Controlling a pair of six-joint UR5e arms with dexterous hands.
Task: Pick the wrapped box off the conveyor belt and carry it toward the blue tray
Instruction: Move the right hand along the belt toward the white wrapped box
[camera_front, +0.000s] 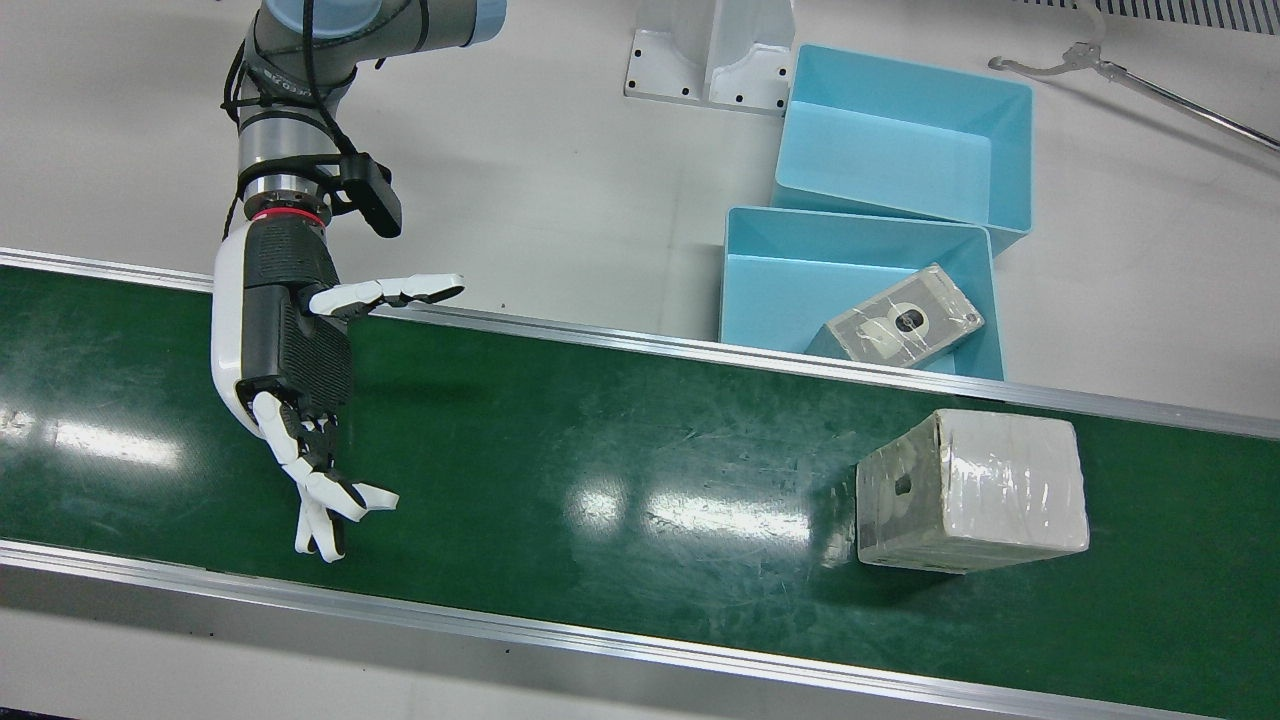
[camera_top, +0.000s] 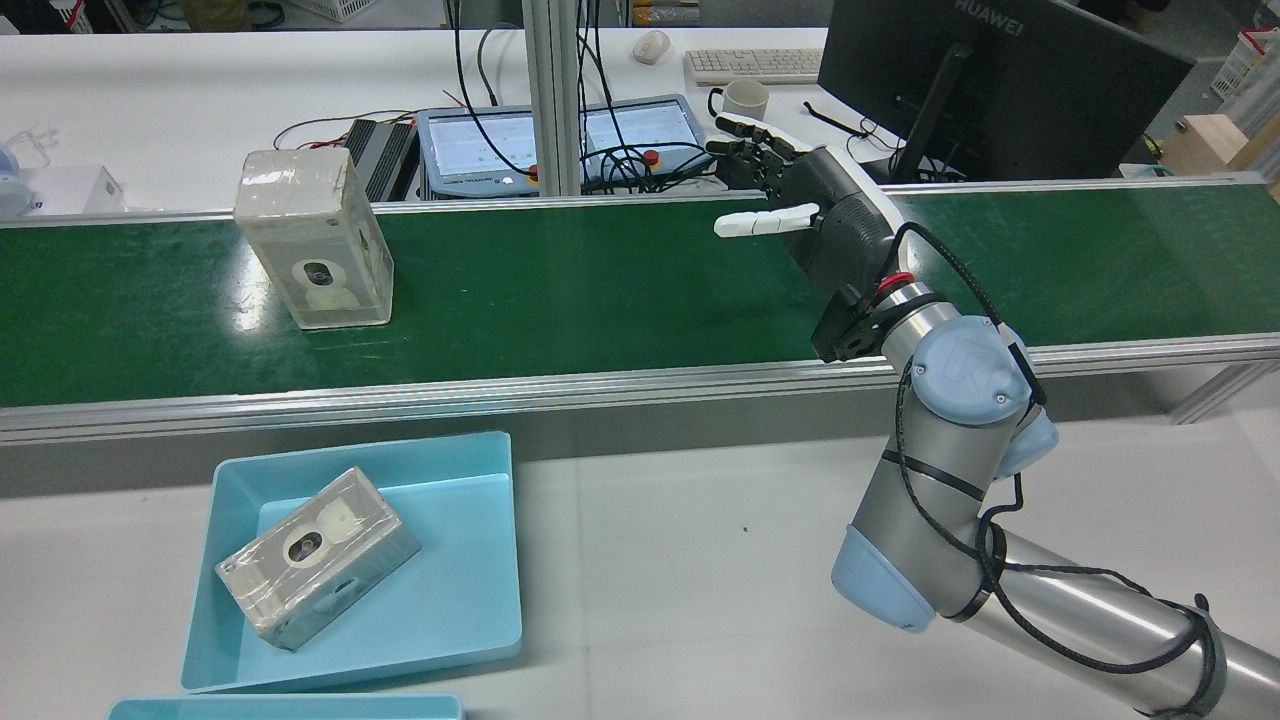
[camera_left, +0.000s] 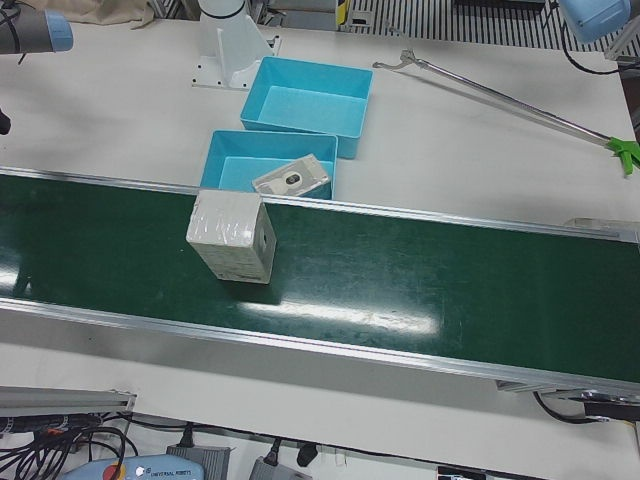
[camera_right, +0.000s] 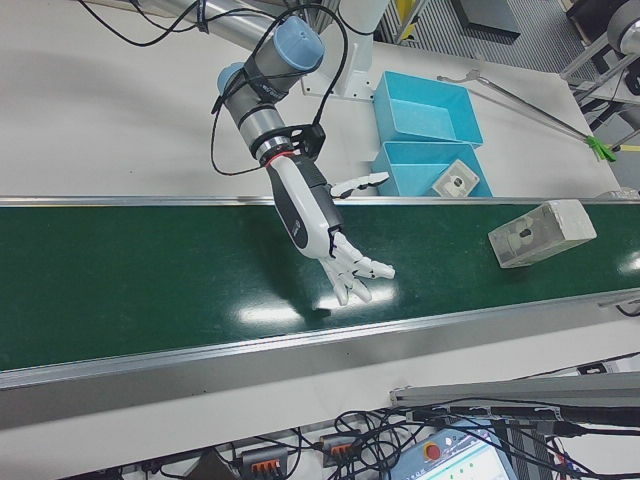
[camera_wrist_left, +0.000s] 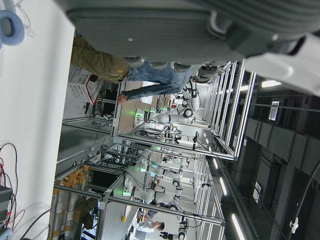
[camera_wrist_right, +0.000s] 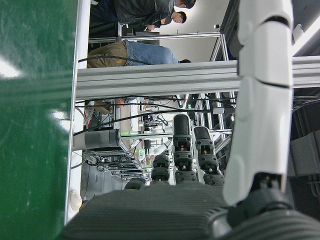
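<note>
The right hand (camera_front: 295, 350) hovers over the green conveyor belt (camera_front: 600, 470), fingers (camera_front: 325, 500) spread empty, apparently waiting for the standing plastic-wrapped grey box (camera_front: 970, 490) well apart.

Two wrapped boxes can be counted: one wrapped box on the belt (camera_front: 970, 490) and a second wrapped box (camera_front: 905, 325) lying in a tray. Two blue trays are seen side by side, the near tray (camera_front: 760, 290) and the far tray (camera_front: 900, 150). Just one conveyor belt (camera_front: 600, 470) and one robot hand (camera_front: 295, 380) are seen over it.
</note>
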